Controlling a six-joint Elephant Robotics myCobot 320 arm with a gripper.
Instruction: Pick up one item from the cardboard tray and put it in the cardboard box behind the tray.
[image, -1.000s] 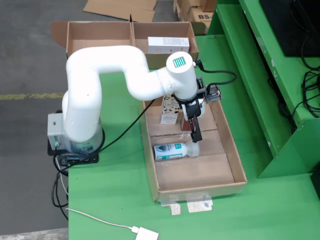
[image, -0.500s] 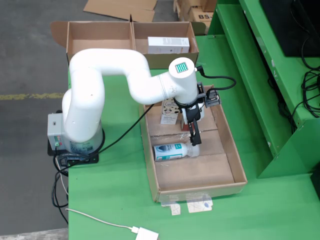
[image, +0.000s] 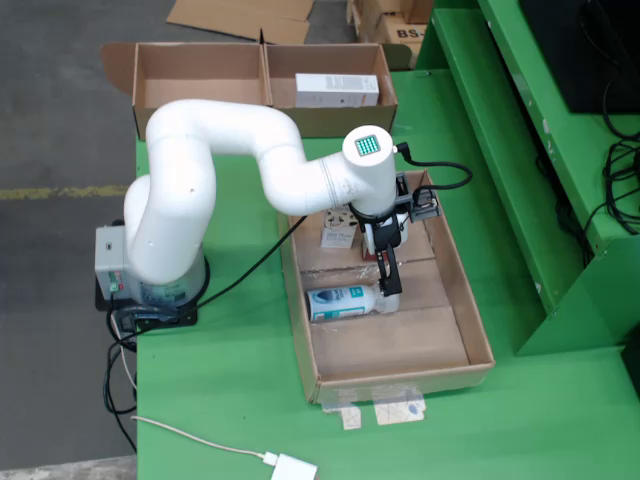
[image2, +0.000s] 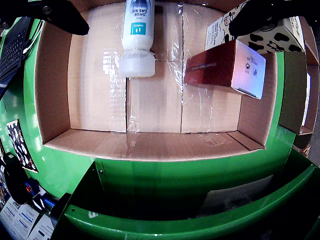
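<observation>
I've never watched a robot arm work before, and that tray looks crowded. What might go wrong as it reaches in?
The white bottle lies on its side, so it may roll away if nudged off-centre. The red box and cow-print carton sit close beside the gripper, whose fingers could bump or catch them. Whether the fingers are well placed around the bottle's cap is hard to tell.

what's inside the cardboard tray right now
A white bottle lying on its side, a red carton and a cow-patterned carton. The arm and pincer hide part of the tray floor.
</observation>
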